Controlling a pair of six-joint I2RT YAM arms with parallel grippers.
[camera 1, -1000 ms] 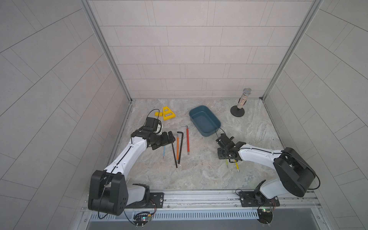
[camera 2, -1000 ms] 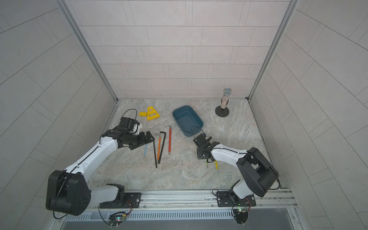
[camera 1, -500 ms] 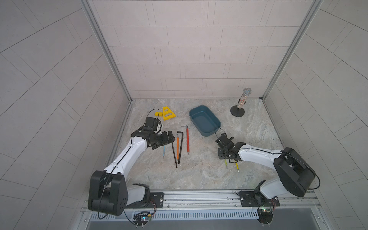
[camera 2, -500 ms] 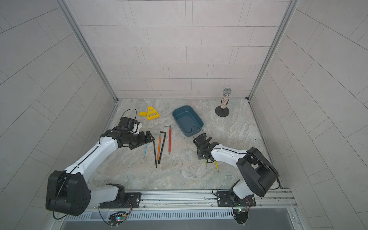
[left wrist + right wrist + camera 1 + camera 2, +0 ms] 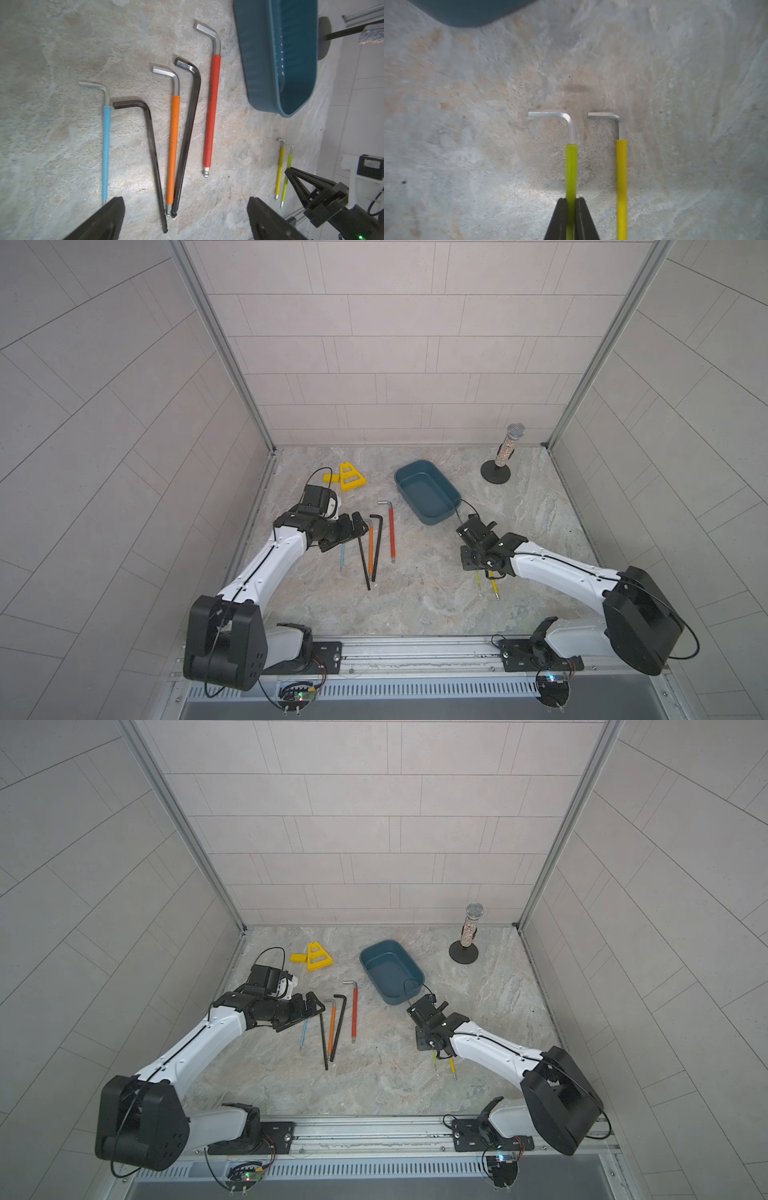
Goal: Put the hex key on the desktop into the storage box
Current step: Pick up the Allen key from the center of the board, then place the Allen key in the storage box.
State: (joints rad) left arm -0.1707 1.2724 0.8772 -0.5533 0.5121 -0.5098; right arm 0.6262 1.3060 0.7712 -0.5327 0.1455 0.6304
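Right claw (image 5: 571, 200) clamped on the lime-green hex key (image 5: 571, 166)

Both black fingers (image 5: 560, 220) press against the green sleeve from either side, no gap showing; whether the key is clear of the surface (image 5: 415, 601) cannot be told. In both top views this claw (image 5: 478, 570) (image 5: 434, 1050) points down near the front right of the surface; the right arm runs low from its base at the near rail, forearm reaching inward, wrist bent down over the key.

A yellow hex key (image 5: 621, 176) lies just beside the held one, parallel and apart, both short ends turned the same way; nothing else crowds them. Beyond lies bare marbled surface, then the near corner of the storage box (image 5: 434, 519), with no key seen inside; the right wrist's cable loops beside that corner.

Toward the left, five more keys lie flat in a loose row: red hex key (image 5: 391, 533), orange hex key (image 5: 370, 541) touching a black hex key (image 5: 377, 547), a thinner black hex key (image 5: 364, 562) angled across, and blue hex key (image 5: 343, 556). The left claw (image 5: 357, 524) hangs just by their bent ends, jaws spread wide and holding nothing; the left arm slants forward from the near rail, wrist level, pointing inward.

Farther back lie yellow plastic pieces (image 5: 351, 480); a glittery microphone stand (image 5: 505, 454) is upright in the far right corner.
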